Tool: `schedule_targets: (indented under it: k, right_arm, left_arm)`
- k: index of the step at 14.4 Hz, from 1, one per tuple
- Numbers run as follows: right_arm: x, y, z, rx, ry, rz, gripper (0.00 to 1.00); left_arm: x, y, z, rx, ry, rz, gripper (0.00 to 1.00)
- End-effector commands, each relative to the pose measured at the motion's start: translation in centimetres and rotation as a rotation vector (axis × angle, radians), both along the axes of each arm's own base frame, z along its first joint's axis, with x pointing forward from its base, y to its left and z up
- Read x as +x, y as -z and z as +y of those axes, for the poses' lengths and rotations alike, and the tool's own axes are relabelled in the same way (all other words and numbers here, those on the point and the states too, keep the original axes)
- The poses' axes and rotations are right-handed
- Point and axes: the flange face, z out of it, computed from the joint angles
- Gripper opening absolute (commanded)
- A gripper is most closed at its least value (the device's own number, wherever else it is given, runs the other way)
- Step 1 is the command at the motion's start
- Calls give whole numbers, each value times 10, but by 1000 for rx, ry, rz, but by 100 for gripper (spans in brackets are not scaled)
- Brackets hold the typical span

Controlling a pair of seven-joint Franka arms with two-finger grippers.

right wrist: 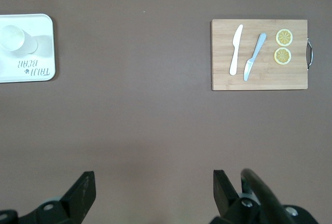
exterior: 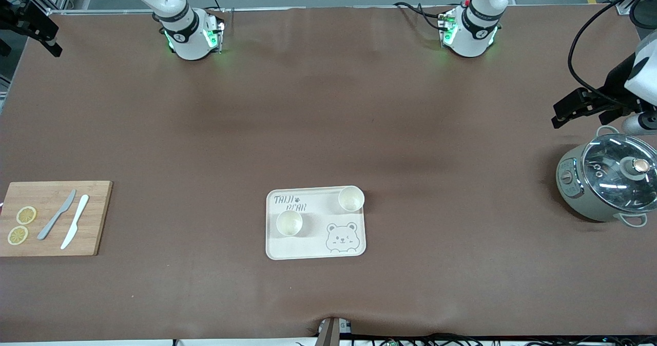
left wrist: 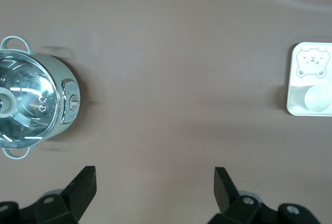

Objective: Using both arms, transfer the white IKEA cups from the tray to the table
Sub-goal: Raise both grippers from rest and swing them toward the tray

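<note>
Two white IKEA cups stand upright on a cream bear-printed tray (exterior: 314, 243). One cup (exterior: 289, 223) sits by the printed lettering and shows in the right wrist view (right wrist: 11, 38). The other cup (exterior: 351, 198) is in the tray's corner toward the left arm's end and shows in the left wrist view (left wrist: 317, 99). My left gripper (exterior: 559, 117) hangs open and empty over bare table beside the pot; its own view shows it open (left wrist: 154, 182). My right gripper (exterior: 51, 45) hangs open and empty over the right arm's end of the table, also open in its own view (right wrist: 153, 185).
A grey-green glass-lidded pot (exterior: 605, 181) stands at the left arm's end of the table. A wooden cutting board (exterior: 54, 217) with two knives and two lemon slices lies at the right arm's end. Brown matting covers the table.
</note>
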Motion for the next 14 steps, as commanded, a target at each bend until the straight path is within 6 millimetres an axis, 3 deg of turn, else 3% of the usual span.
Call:
schedule_targets:
  k: [1, 5, 8, 14]
  right_arm:
    - [6, -2, 1, -18, -1, 15, 100]
    - [7, -5, 3, -15, 0, 11, 100]
    - [7, -4, 16, -3, -28, 12, 100]
    - [8, -5, 18, -2, -32, 3, 100]
  left_arm:
    - [-1, -3, 0, 12, 13, 4, 100]
    - [0, -1, 1, 16, 11, 7, 100]
    - [1, -1, 3, 18, 10, 5, 100]
    - [12, 25, 1, 26, 33, 50, 100]
